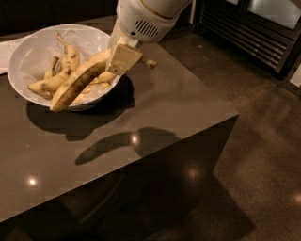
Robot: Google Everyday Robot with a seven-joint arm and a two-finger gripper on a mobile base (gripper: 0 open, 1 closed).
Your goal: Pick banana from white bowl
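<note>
My gripper (123, 60) at the 3 o'clock rim of the white bowl (21, 59), fingers clamped on the banana (77, 84) near its stem. Banana slants toward 8 o'clock across the bowl, its stem jutting out over the table (178, 103).

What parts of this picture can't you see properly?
- Camera view: the end effector, over the white bowl's right rim, hides the middle of the banana it grips.
- The top edge cuts off the arm.
- The banana covers parts of the other bananas below it.
</note>
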